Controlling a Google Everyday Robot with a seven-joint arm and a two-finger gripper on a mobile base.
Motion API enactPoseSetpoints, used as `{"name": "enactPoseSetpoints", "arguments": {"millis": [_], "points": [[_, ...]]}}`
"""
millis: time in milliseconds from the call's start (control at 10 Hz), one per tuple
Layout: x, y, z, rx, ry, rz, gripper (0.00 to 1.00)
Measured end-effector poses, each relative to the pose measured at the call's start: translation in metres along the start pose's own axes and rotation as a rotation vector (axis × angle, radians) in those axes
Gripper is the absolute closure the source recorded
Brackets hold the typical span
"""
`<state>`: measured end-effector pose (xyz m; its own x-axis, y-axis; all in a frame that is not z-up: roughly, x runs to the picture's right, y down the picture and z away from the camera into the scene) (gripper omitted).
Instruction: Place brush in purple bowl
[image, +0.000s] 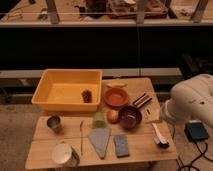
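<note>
Brush first: the small white-handled brush with a dark bristle end lies flat on the tabletop, to the right of the purple bowl and a little nearer to me, close to the table's edge and apart from the bowl.

From my feed, the slatted wooden table carries everything. The bulky white robot arm stands well right of the purple bowl, off the table's side. The gripper is at the arm's lower end, right of the purple bowl and just behind the brush. I cannot tell whether it is apart or together, nor whether it touches anything.

The rectangular yellow plastic tub sits far left of the purple bowl, towards the back, with a small dark brown lump inside. The round orange bowl stands just behind and left of the purple bowl. The round dark maroon-purple bowl itself is upright, and nothing shows inside it.

A grey-blue triangular cloth lies in front and left of the purple bowl, with a blue rectangular sponge just right of the cloth. A black-and-white striped flat object lies just behind the purple bowl. A small orange ball touches the bowl's left side. A metal cup stands far left, and a thin long metal utensil lies between cup and cloth.
</note>
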<state>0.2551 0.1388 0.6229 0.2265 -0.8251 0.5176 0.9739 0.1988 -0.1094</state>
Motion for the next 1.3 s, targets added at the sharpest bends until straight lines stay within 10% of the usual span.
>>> {"name": "enactPoseSetpoints", "arguments": {"millis": [800,1300], "points": [[0.042,-0.010,0.028,0.001,0.045,-0.148,0.20],[0.036,0.013,0.071,0.024,-0.038,-0.135,0.20]]}}
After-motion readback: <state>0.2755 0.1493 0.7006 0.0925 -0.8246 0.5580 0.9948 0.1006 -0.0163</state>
